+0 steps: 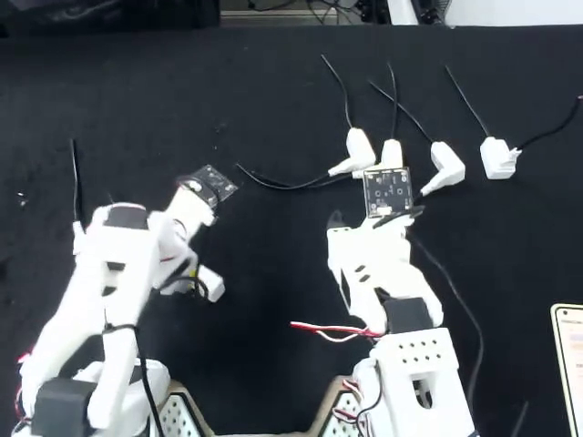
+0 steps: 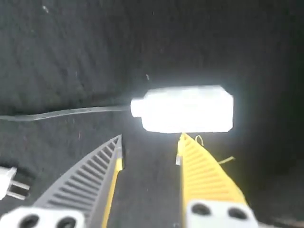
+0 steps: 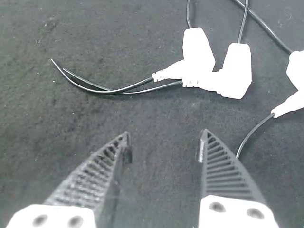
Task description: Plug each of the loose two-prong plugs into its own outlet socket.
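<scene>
At a distance, I hold the left claw [image 2: 151, 137], jaws apart and empty, just short of a white block [image 2: 183, 109] that I take for an outlet socket. Its long axis lies along the claw's opening and looks wider than the gap. Its cable [image 2: 61, 114] trails off one end. A loose two-prong plug [image 2: 9, 183] lies aside, nearer this arm. The right claw [image 3: 165, 134], also spread and empty, faces white bodies [image 3: 235, 71] on the black surface [image 1: 137, 91], with open room around.
</scene>
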You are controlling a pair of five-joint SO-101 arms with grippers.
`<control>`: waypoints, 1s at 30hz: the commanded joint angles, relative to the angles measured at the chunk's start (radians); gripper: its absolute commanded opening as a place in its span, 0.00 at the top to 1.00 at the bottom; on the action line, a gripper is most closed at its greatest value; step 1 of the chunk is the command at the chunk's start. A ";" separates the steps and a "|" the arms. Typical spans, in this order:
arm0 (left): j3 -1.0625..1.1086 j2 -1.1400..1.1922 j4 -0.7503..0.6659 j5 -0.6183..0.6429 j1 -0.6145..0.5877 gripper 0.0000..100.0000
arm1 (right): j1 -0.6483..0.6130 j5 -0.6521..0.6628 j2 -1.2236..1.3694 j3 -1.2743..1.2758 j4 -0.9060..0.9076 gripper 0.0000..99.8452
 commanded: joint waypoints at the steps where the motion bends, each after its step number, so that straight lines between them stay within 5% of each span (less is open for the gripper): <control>1: 0.033 -0.038 -0.129 0.077 0.038 0.81 | -0.015 0.012 -0.015 -0.007 -0.026 0.78; 5: 0.036 -0.048 -0.247 0.164 0.021 0.81 | -0.015 0.012 -0.015 -0.007 -0.026 0.78; 11: -0.088 -0.037 -0.218 0.196 -0.070 0.81 | -0.015 0.012 -0.015 -0.007 -0.026 0.78; 20: -0.122 0.198 -0.462 0.262 -0.157 0.81 | -0.015 0.012 -0.015 -0.007 -0.026 0.78; 30: -0.312 0.411 -0.299 0.261 -0.223 0.81 | -0.015 0.012 -0.015 -0.007 -0.025 0.78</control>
